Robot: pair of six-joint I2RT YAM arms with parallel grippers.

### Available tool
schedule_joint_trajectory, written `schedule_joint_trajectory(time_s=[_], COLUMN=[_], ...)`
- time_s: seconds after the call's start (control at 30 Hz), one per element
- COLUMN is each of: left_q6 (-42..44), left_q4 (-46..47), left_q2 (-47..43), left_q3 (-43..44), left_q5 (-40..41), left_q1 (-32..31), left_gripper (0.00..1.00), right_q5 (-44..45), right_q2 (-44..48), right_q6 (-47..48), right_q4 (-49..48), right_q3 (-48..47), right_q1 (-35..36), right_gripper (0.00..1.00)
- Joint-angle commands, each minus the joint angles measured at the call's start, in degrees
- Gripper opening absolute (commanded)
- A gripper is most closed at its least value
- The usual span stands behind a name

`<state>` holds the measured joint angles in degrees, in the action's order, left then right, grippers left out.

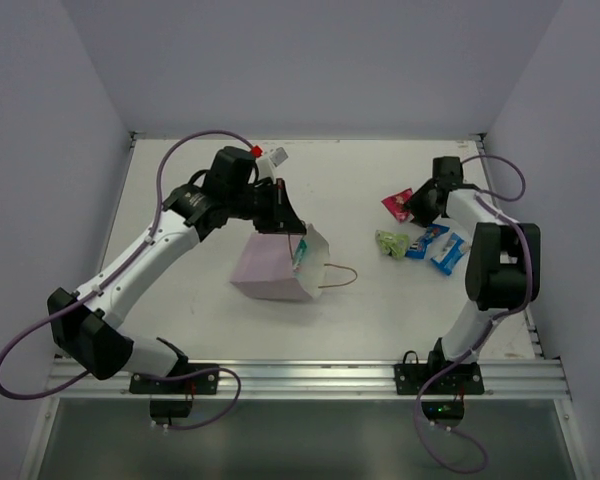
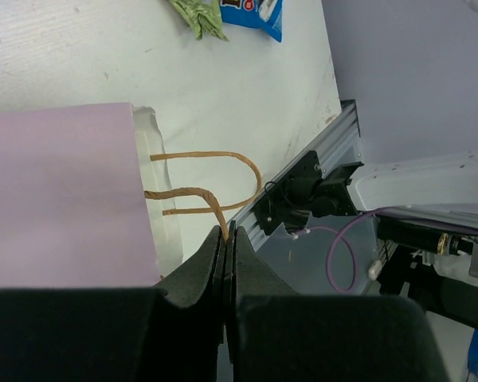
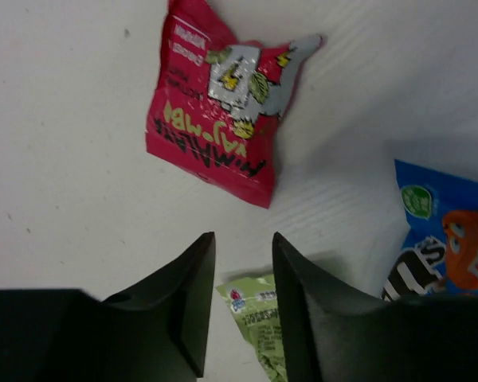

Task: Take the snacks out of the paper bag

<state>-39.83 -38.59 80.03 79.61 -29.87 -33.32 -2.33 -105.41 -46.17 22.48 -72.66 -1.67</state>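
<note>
Tipping paper bag (image 2: pixel 60 191) with left claw (image 2: pixel 225 232) clamped on cord handle (image 2: pixel 223 156).
Hold pinch firm, lower mouth to slide teal packet (image 1: pixel 300 253) out just beside claw (right claw (image 3: pixel 240 240) apart, empty).

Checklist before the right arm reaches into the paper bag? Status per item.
1. Left gripper shut on paper bag's cord handle: ok.
2. Right gripper open, empty: ok.
3. Bag mouth open toward robot's right: ok.
4. Bag emptied: not ok, teal packet in the mouth.
5. More packets deeper inside: cannot tell.
6. Red packet, green packet, M&M's packet out on table: ok.
</note>
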Motion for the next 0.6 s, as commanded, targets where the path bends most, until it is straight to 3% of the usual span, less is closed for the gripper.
schedule_joint_trajectory(time_s=[0.0,0.07,0.2,0.43,0.57], left_q6=[-0.07,0.63,2.13,4.41,5.47], left_q4=[2.91,2.47,2.73,3.79,4.32], left_q2=[0.21,0.65,2.15,6.27,7.59], left_q3=[2.92,2.92,2.92,4.67,5.2], left_q5=[-3.0,-3.44,-4.85,-6.17,-4.77], left_q1=[0.54,0.54,0.54,0.63,0.97], left_gripper=[0.0,0.0,0.0,0.0,0.0], right_q5=[2.24,4.87,4.97,-6.18,-14.53], right_q2=[9.32,15.01,25.91,38.68,41.24], right_q6=[-0.32,-0.23,0.38,-0.31,-8.12], right_q4=[0.37,1.33,3.88,2.66,-9.53], right_q3=[4.8,8.4,11.84,14.03,22.89], right_q1=[-0.35,-0.17,0.61,10.1,17.64], right_gripper=[0.43,0.55,0.57,0.44,0.36])
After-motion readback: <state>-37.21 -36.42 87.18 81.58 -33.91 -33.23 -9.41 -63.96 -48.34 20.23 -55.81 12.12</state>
